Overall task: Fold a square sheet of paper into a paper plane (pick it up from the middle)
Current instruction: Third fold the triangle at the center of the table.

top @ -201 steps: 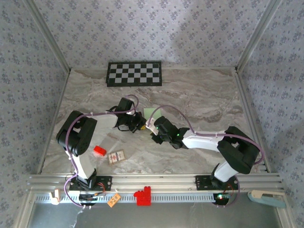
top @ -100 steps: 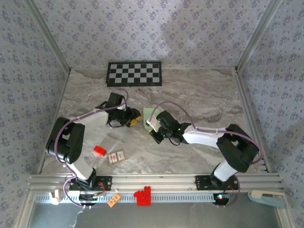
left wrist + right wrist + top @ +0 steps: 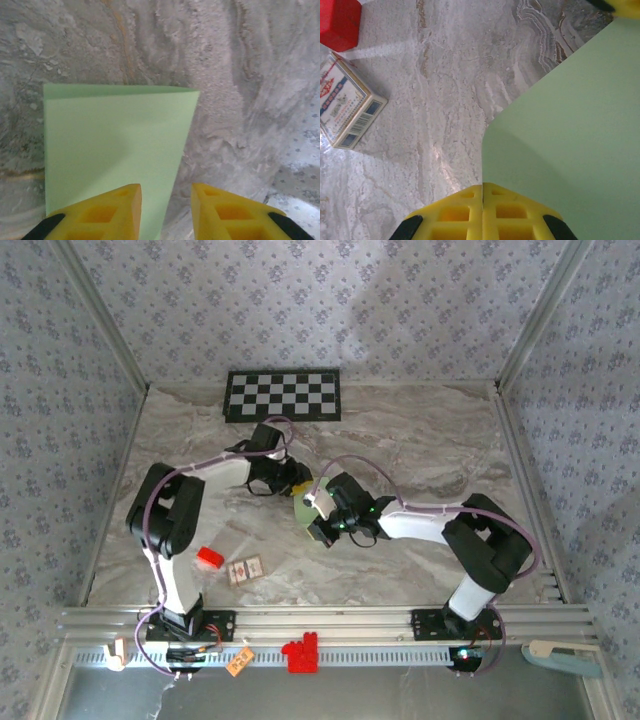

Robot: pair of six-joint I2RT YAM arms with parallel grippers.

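The square sheet of paper (image 3: 115,145) is pale green and folded over, with a doubled far edge and one slanted side. It lies low over the marble between the two arms (image 3: 303,500). My right gripper (image 3: 482,186) is shut on the sheet's (image 3: 570,130) near edge, and the edge runs straight into the seam between the yellow fingers. My left gripper (image 3: 165,189) is open, and the slanted side of the sheet passes between its jaws without being pinched. In the top view the left gripper (image 3: 290,483) and the right gripper (image 3: 318,508) nearly meet at the paper.
A red block (image 3: 339,22) (image 3: 209,558) and a small printed card box (image 3: 345,110) lie to the left of the paper, near the left arm's base. The checkerboard panel (image 3: 282,395) lies at the back. A red part (image 3: 300,653) sits on the front rail.
The left gripper let go, swung away to the left, then came back to the paper with its jaws apart. The right gripper closed its jaws and shifted slightly left with the sheet.
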